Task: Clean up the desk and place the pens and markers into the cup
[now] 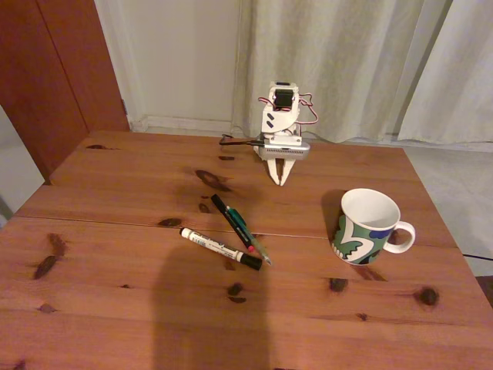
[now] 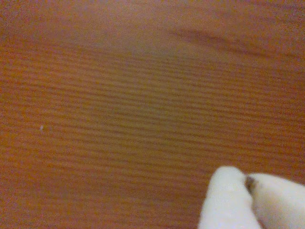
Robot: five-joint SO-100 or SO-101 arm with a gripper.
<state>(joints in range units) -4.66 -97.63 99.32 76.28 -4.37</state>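
Nearest the fixed camera, a soft dark shadow [image 1: 208, 308] falls across the near planks of the reddish-brown desk [image 1: 92, 308]. Just beyond it lie the three writing sticks in a loose cluster: the white marker [image 1: 219, 248] with a black cap slants from upper left to lower right, and the thin black pen [image 1: 231, 223] and teal-green pen [image 1: 248, 235] run side by side, their lower ends meeting the marker's capped end. To the right, well apart from them, the cup [image 1: 365, 227] stands upright, its handle turned right and its white inside showing. At the far edge the white arm is folded, its gripper [image 1: 281, 179] pointing down toward the wood with fingertips pressed together, holding nothing. Seen from the wrist, the gripper [image 2: 249, 183] enters at lower right, its tips meeting above blurred wood grain.
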